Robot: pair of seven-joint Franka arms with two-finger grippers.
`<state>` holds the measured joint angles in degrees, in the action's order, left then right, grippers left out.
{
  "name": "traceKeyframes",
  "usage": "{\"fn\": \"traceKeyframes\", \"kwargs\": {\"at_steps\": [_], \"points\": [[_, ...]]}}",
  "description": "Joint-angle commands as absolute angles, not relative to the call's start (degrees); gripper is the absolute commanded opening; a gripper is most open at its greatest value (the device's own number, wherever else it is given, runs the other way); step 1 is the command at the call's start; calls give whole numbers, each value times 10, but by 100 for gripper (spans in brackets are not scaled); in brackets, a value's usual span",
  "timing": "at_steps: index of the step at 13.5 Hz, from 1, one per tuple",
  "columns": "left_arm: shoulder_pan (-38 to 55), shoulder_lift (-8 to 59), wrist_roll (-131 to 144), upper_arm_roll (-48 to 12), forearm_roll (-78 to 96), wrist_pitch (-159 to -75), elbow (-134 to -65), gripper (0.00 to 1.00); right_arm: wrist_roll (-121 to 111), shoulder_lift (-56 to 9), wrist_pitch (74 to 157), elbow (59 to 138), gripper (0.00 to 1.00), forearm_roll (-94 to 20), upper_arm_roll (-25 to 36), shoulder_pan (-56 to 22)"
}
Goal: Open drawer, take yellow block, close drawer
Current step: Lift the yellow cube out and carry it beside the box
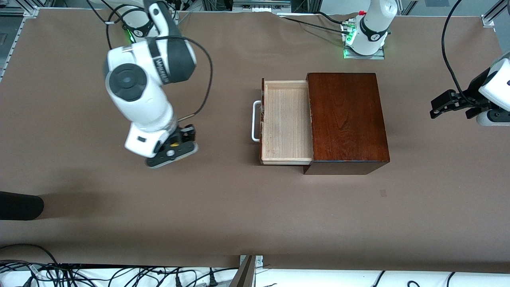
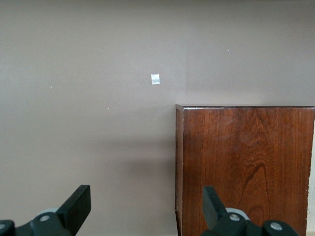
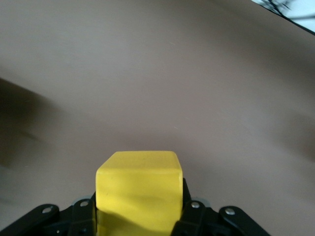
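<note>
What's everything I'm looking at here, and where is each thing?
table: one, brown, bearing everything.
wooden box: one, dark mahogany, on the table toward the left arm's end.
drawer: one, pale wood, pulled out of the box toward the right arm's end, nothing showing in it.
handle: one, white loop, on the drawer's front.
yellow block: one, bright yellow, gripped in the right gripper.
small patch: one, pale, on the table nearer the front camera than the box.
right gripper: one, black, shut on the block over bare table.
left gripper: one, black, open, waiting off the box's end.
</note>
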<state>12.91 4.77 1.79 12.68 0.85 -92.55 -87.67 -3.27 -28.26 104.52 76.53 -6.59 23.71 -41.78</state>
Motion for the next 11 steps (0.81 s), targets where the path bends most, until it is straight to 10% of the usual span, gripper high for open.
{"fn": "traceKeyframes", "kwargs": {"at_steps": [1, 11], "points": [[127, 51, 20, 127, 16, -914, -860, 100, -34, -258, 1019, 788, 1, -77, 283, -423], [132, 49, 21, 111, 14, -911, -860, 100, -40, -146, 1095, 994, 1, -91, 367, -422]]}}
